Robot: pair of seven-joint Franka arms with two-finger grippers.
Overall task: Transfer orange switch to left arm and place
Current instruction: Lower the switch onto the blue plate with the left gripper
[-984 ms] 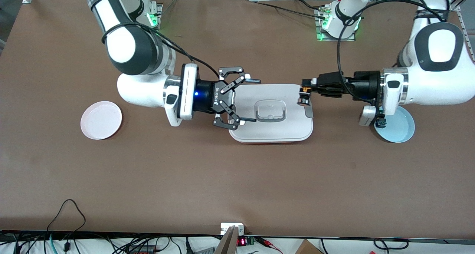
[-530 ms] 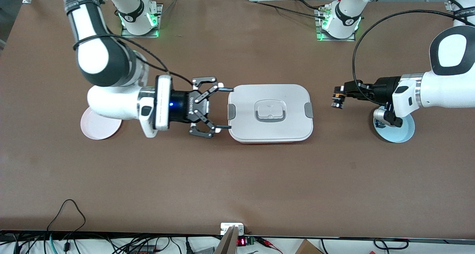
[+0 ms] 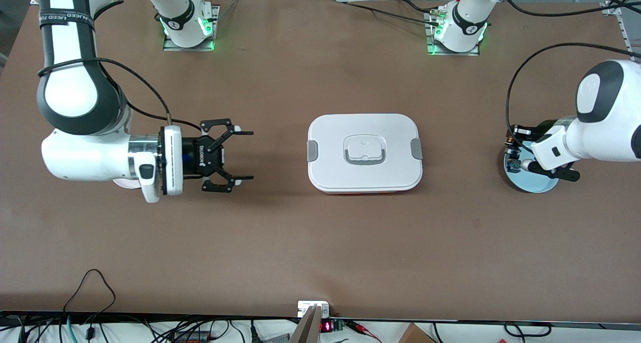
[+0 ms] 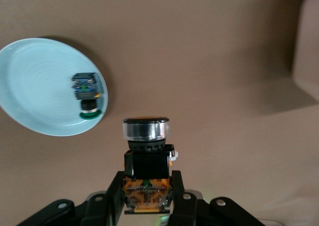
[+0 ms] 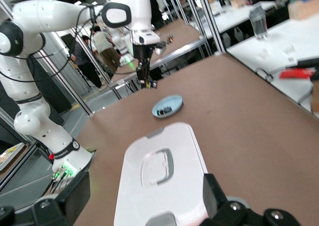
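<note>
Both arms are pulling away from the box [image 3: 364,152], left tool [image 3: 512,143] still clenching the orange switch [image 4: 146,171], right tool [image 3: 244,154] spread empty, handover done.

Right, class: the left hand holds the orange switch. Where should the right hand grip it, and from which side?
Probably the black neck below the silver cap: that end of the orange switch juts free, while the left hand, over the blue plate's edge, clamps the orange body. The open right hand, near the right arm's end, should approach cap-first, clear of the box.
</note>
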